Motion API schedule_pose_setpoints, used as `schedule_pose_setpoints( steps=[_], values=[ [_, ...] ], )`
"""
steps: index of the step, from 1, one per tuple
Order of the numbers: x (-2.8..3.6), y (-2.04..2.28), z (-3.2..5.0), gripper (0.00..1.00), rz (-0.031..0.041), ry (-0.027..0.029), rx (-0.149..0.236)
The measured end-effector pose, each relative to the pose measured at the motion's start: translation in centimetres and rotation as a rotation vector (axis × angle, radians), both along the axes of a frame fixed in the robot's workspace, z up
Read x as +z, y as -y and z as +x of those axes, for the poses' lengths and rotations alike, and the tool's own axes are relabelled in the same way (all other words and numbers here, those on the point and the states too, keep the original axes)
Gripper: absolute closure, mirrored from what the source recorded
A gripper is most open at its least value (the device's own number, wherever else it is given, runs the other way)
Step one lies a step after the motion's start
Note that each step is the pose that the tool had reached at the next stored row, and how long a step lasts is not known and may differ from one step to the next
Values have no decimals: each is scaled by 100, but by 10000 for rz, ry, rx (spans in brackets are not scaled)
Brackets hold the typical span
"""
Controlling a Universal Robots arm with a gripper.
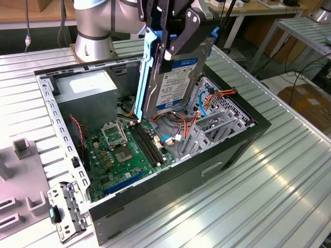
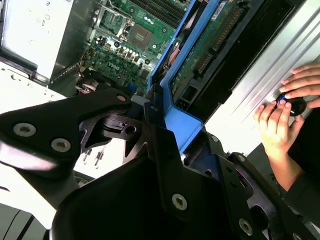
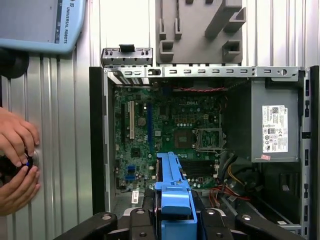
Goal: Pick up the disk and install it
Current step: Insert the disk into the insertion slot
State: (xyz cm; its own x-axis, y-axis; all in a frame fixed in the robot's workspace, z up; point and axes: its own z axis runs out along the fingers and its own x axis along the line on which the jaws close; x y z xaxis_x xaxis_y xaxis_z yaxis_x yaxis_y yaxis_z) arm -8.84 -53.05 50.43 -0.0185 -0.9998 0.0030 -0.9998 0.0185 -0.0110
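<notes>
Disk, a flat silver-metal hard drive with blue plastic side rails [image 1: 173,77], is held on edge above the open dark computer case [image 1: 227,155], over the green motherboard [image 1: 129,150], apparently touching nothing below. Fingers [image 1: 183,33] of the black gripper [image 1: 170,49] are clamped on it. The case is set on the ribbed metal surface [image 1: 269,206].

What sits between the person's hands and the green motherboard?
In the first wrist view: a bare strip of ribbed silver metal table and the open computer case's black side wall.
</notes>
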Motion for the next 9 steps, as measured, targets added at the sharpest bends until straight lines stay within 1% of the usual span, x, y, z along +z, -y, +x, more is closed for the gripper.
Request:
schedule_pose_setpoints(
  steps=[2, 4, 6, 7, 9],
  values=[
    [0, 2, 86, 63, -1, 0, 0],
    [-1, 3, 134, 63, -1, -1, 1],
    [-1, 3, 198, 63, 0, -3, 0],
    [-1, 3, 244, 63, -1, -5, 0],
    [-1, 3, 297, 63, -2, -8, 1]
  ],
)
